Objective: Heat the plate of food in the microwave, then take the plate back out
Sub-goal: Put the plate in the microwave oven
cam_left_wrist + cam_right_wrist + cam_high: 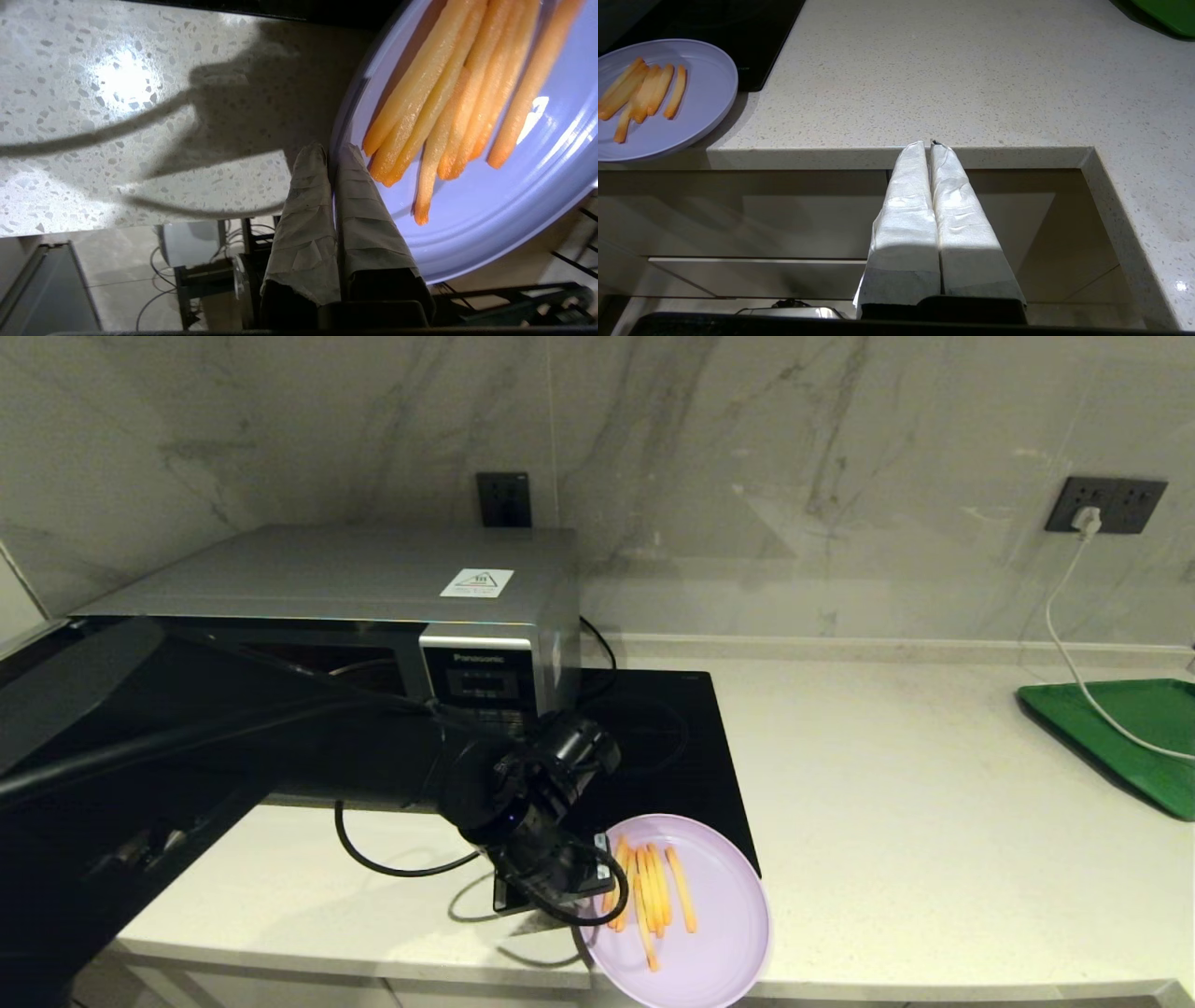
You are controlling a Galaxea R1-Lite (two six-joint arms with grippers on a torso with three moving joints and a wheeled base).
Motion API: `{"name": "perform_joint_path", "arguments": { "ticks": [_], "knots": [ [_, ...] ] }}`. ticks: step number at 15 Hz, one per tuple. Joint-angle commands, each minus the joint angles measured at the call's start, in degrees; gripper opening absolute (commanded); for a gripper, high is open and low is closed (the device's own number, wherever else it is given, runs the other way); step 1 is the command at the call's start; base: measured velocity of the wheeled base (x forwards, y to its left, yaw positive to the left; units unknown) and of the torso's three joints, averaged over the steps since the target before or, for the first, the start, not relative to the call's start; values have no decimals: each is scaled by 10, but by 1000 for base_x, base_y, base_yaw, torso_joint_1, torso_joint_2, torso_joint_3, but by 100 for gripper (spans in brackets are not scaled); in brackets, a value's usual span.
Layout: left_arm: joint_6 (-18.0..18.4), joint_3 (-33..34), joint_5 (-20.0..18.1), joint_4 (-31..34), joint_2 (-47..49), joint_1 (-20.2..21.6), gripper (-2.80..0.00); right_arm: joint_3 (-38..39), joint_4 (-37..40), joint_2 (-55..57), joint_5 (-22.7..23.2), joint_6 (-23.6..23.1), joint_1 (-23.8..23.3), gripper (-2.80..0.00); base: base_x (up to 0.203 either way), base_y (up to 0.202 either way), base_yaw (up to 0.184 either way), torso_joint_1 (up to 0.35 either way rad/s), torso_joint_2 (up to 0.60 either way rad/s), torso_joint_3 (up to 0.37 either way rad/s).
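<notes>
The pale lilac plate of food, carrying thin orange-yellow fries, sits at the counter's front edge and partly overhangs it. My left gripper is at its left rim. In the left wrist view the gripper is shut on the rim of the plate, one finger above it and one beneath. The silver-grey microwave stands behind at the left, its dark door swung out to the left. My right gripper is shut and empty, low in front of the counter edge, with the plate off to its side.
A flat black induction hob lies between the microwave and the plate. A green tray sits at the far right with a white cable running over it from a wall socket. A black cable hangs in a loop from my left arm above the counter.
</notes>
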Motion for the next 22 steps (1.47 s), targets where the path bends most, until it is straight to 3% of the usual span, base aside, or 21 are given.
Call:
{"name": "perform_joint_path", "arguments": {
  "ticks": [1,6,11,17,22],
  "knots": [
    [-4,14,-28,-10,-25,18,-280,0,1,0,0,0,1,-280,0,0,0,0,0,0],
    [-5,62,-104,-17,-68,46,-280,0,1,0,0,0,0,-280,0,0,0,0,0,0],
    [-1,166,-174,-85,-137,97,-280,0,1,0,0,0,1,-280,0,0,0,0,0,0],
    [11,277,-191,-97,-241,108,-280,0,1,0,0,0,1,-280,0,0,0,0,0,0],
    [14,343,-190,-96,-317,153,-280,0,1,0,0,0,0,-280,0,0,0,0,0,0]
  ]
}}
